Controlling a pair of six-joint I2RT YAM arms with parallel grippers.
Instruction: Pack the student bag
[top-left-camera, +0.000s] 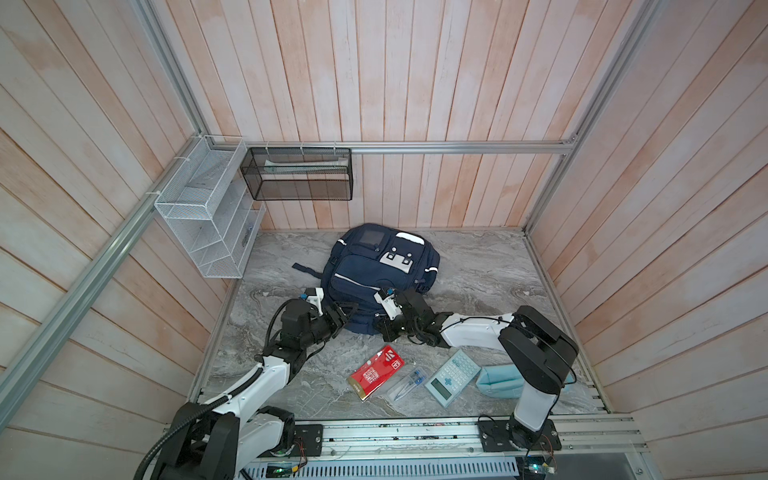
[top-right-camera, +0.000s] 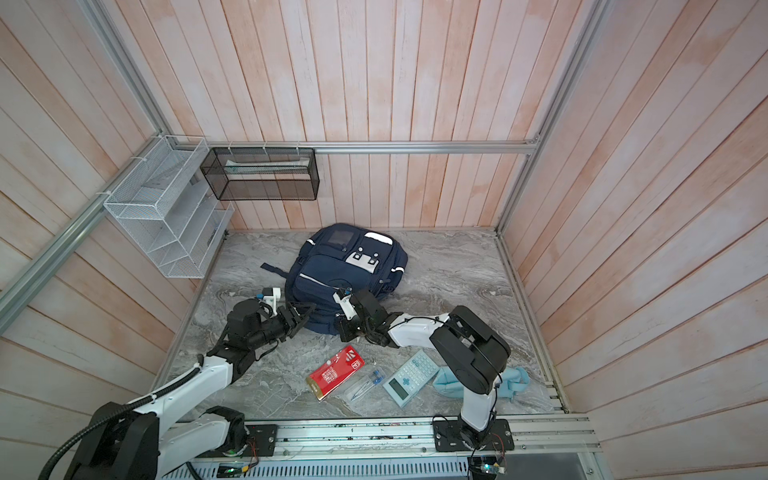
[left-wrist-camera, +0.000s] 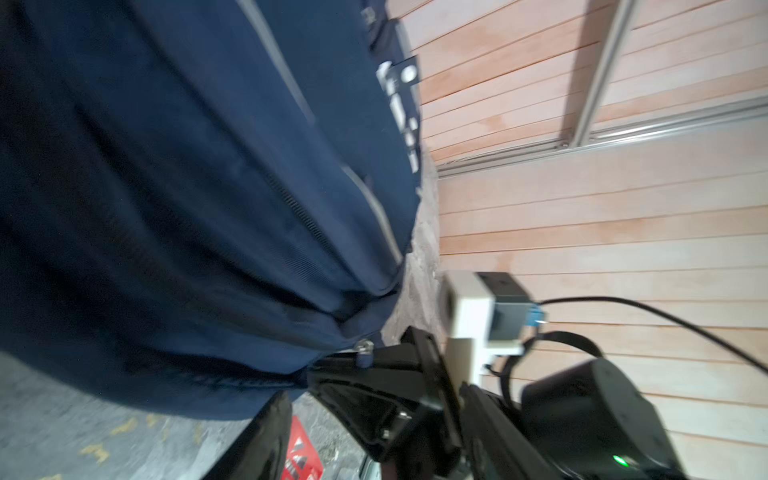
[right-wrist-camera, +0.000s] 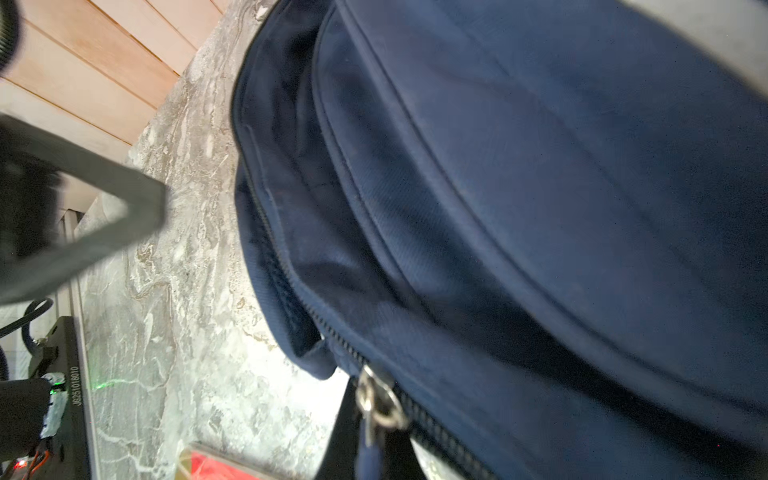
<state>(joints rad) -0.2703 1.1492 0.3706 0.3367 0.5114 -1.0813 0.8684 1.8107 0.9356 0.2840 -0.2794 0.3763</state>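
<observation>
Risk, bag drag: the bag (top-left-camera: 374, 270) is soft and nothing pins it. If the right gripper (top-left-camera: 380, 326) pulls along the zip, the whole bag may slide across the table (top-left-camera: 478, 270) and the zip will not run.
Risk, lost pinch: the zip pull (right-wrist-camera: 376, 401) is small and metal, with a short tab. A pull at an angle could slip it out of the jaws.
Risk, zip snag: loose fabric folds in at the mouth (right-wrist-camera: 291, 166) and could catch in the teeth.
Risk, left side: the left gripper (top-left-camera: 349, 316) holds nothing. If it closes on a thin fold, the fabric may tear free as soon as the other arm pulls.
Risk, crowding: both grippers work at the same near end of the bag and could bump each other.
Risk, supplies: the red pack (top-left-camera: 376, 372) lies just in front of the grippers and a low arm sweep could knock it.
Bag place: flat on the table, midway between the side edges and close to the back edge, front pockets up.
Bag to left gripper: the near left corner of the bag is right at the jaws, and they reach over its edge.
Bag to right gripper: the near end of the bag touches it, at the zip.
Left gripper state: jaws spread, empty.
Right gripper state: closed, seemingly on the zip pull.
Mouth: partly unzipped, its dark inside showing in the right wrist view.
Unpacked: the red pack, clear case (top-left-camera: 409, 382), calculator (top-left-camera: 452, 377) and pouch (top-left-camera: 496, 380) lie along the front edge.
</observation>
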